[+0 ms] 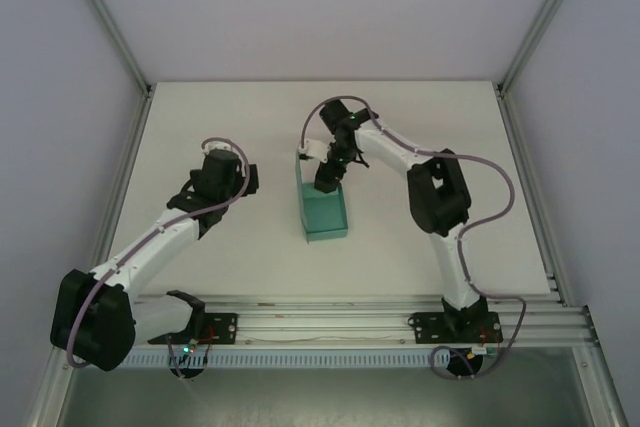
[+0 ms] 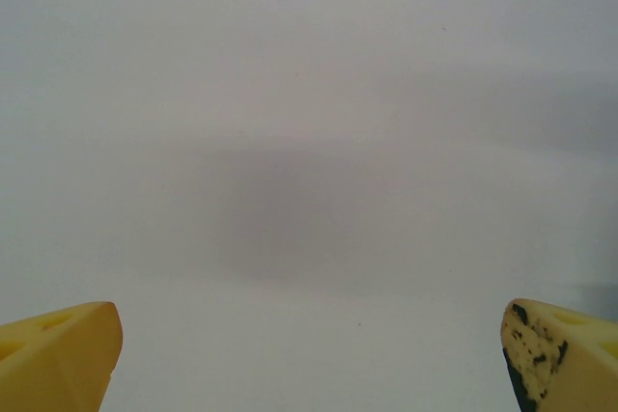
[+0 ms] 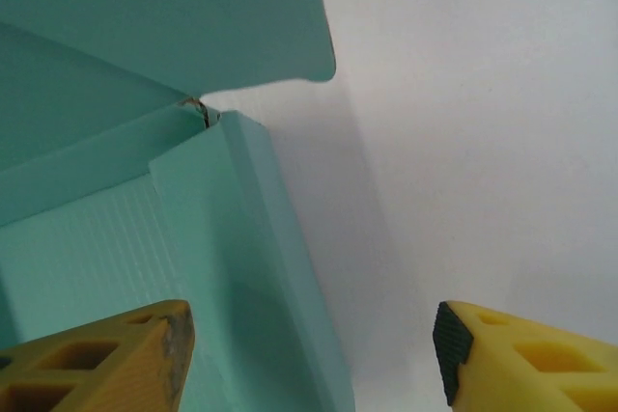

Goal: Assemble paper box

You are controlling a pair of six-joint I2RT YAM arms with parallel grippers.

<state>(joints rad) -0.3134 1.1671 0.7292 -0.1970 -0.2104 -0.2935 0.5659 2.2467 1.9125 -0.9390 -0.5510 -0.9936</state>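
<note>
Top external: right end effector (image 1: 327,183) angles down, seemingly straddling paper box (image 1: 325,217) wall.

The right tool (image 1: 326,187) hides part of the paper box (image 1: 325,219); contact seems unclear.

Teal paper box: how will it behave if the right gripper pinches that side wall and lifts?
The teal thin-card box probably weighs little and would slide on the smooth white table if nudged. Its side wall looks like folded sheet, so a pinch likely bows it. The raised flap seems unsecured and may flop when lifted.
</note>
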